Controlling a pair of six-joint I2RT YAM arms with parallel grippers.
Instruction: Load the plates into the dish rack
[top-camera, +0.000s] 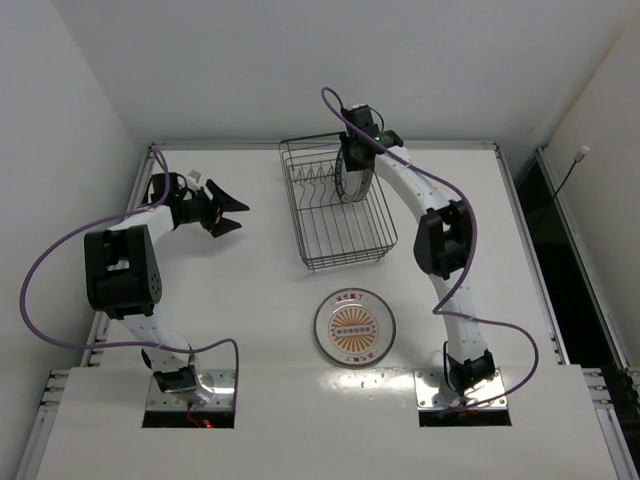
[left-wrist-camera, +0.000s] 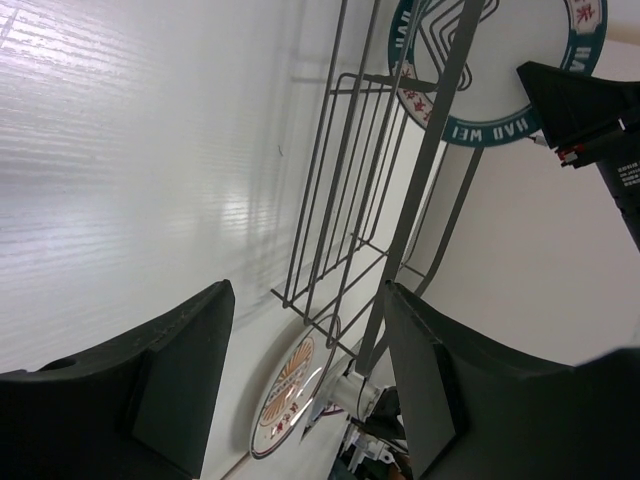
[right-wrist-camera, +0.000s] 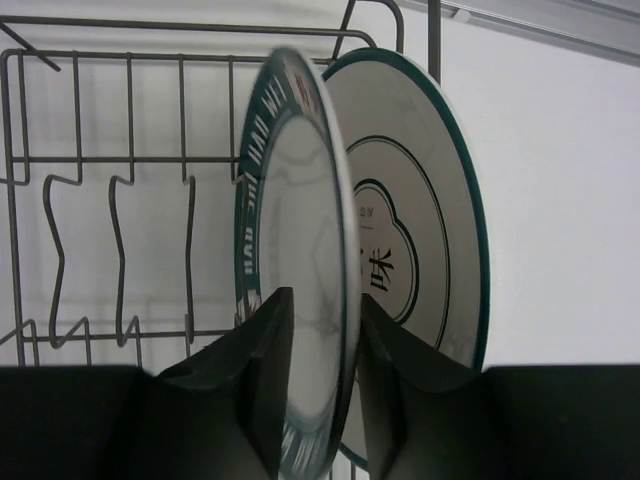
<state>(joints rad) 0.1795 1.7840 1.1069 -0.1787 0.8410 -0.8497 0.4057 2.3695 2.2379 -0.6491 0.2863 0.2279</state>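
The grey wire dish rack (top-camera: 322, 240) stands at the middle back of the table. My right gripper (top-camera: 352, 158) reaches into its far right end. In the right wrist view that gripper (right-wrist-camera: 325, 300) is opening around the white plate with the dark teal rim band (right-wrist-camera: 300, 190), on edge among the prongs. The white plate with concentric rings (right-wrist-camera: 420, 230) stands upright just behind it. The cream sunburst plate (top-camera: 354, 326) lies flat in front of the rack. My left gripper (top-camera: 226, 211) is open and empty, left of the rack. It also shows in its wrist view (left-wrist-camera: 308, 300).
The left wrist view shows the rack's wires (left-wrist-camera: 345, 200), the teal-rimmed plate (left-wrist-camera: 500, 60) and the sunburst plate (left-wrist-camera: 285, 395). Several prongs (right-wrist-camera: 120, 260) left of the teal-rimmed plate hold nothing. White walls close in the table at the back and sides.
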